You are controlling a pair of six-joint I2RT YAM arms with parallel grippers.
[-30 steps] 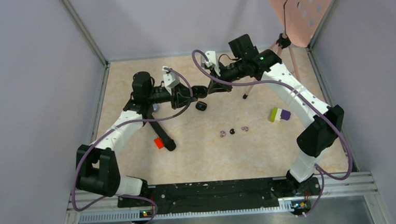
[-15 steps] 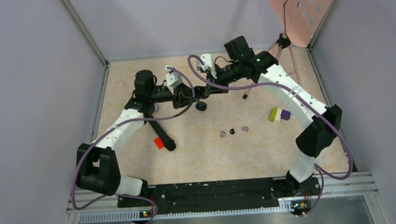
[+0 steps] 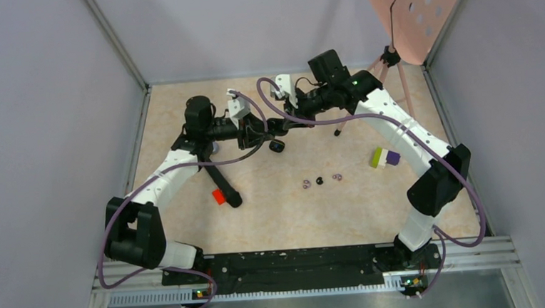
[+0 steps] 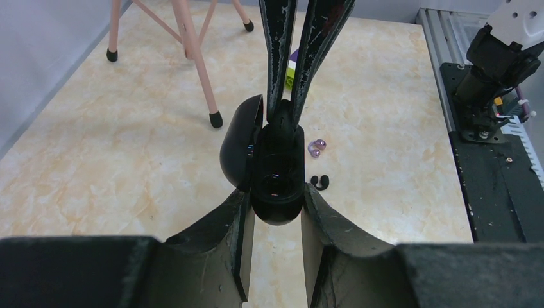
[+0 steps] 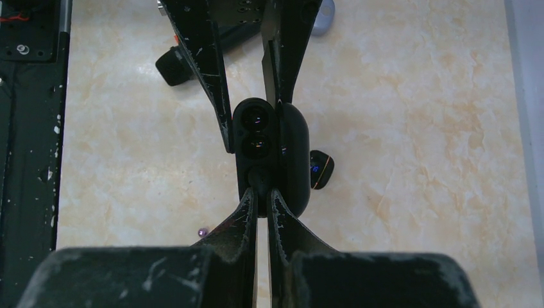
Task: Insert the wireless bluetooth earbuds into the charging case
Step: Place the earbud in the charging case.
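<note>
Overhead view; both wrists apparently share the case.

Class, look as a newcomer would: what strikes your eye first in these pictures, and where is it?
The two arms meet over the far middle of the table, the left gripper clamping an open black charging case while the right gripper, shut, meets its end. Nearer the bases, tiny earbuds lie loose.
</note>
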